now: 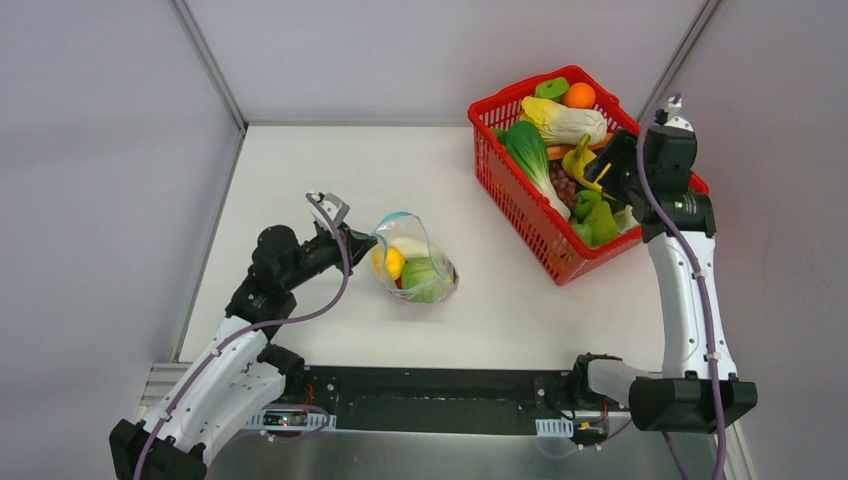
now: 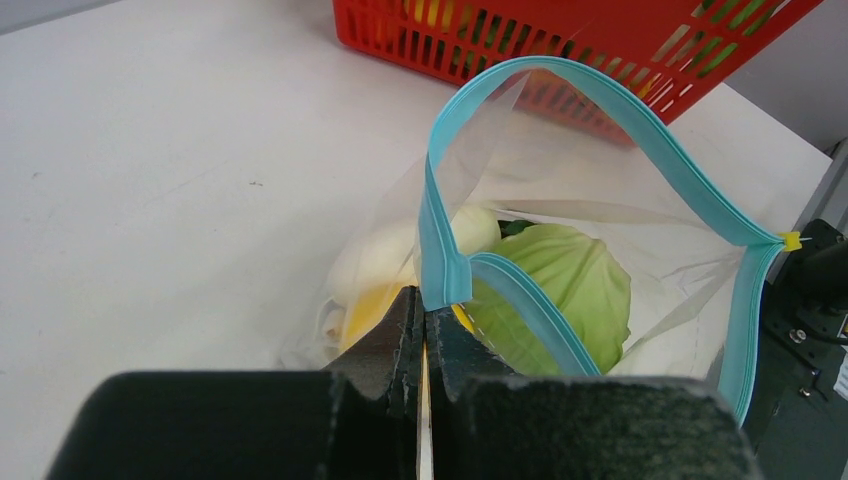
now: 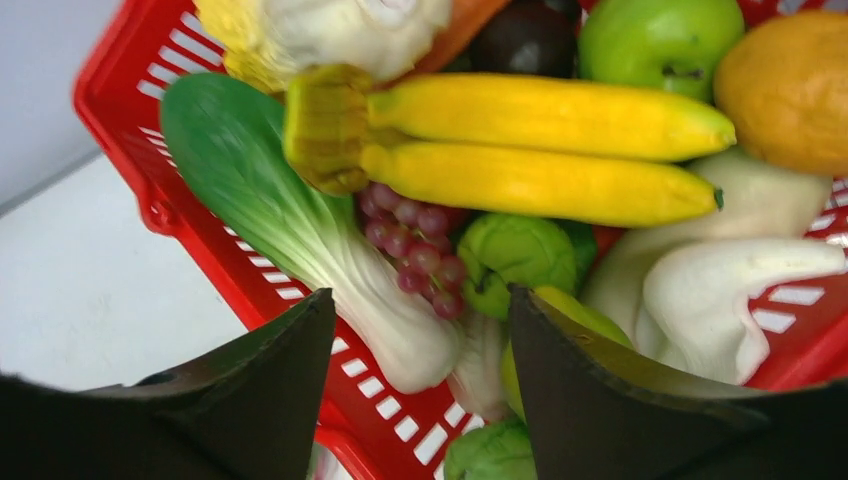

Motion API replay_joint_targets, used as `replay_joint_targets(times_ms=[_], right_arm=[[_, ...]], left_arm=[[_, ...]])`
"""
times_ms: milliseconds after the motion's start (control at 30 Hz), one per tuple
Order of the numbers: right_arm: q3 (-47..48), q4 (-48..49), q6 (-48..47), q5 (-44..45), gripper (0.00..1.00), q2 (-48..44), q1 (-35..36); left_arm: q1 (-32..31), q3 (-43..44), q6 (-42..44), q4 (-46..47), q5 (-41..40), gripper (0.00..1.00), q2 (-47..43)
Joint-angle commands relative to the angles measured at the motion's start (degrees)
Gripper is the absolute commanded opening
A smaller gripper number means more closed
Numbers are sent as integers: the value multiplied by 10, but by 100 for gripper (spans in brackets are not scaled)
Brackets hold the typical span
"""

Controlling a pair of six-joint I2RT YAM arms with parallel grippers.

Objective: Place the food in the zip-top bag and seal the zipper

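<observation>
White table [image 1: 330,170] carries the bag [image 1: 384,238]; left gripper [image 2: 424,320] pinches its rim at the zipper [image 2: 438,240], right gripper [image 3: 420,340] stands wide over the basket [image 1: 515,200] beyond. If the pinch slips, the mouth may collapse.

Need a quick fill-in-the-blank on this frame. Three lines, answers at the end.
1. The left gripper is ____ on the zip-top bag at its teal zipper.
2. The green cabbage lies ____ that bag.
3. The right gripper hangs open over the red ____.
Answers: shut; inside; basket.
</observation>
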Motion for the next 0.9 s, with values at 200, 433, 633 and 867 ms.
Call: replay_joint_targets(times_ms=[200, 433, 633, 867], right_arm=[[8, -130, 6, 28, 58, 38, -31], [5, -125, 0, 65, 58, 80, -31], [-5, -143, 4, 98, 64, 83, -31], [-18, -155, 5, 106, 48, 96, -30]], left_arm=[[5, 41, -7, -10, 5, 0, 5], [5, 43, -7, -15, 5, 0, -1], [5, 47, 0, -29, 1, 0, -4], [5, 47, 0, -28, 3, 0, 1]])
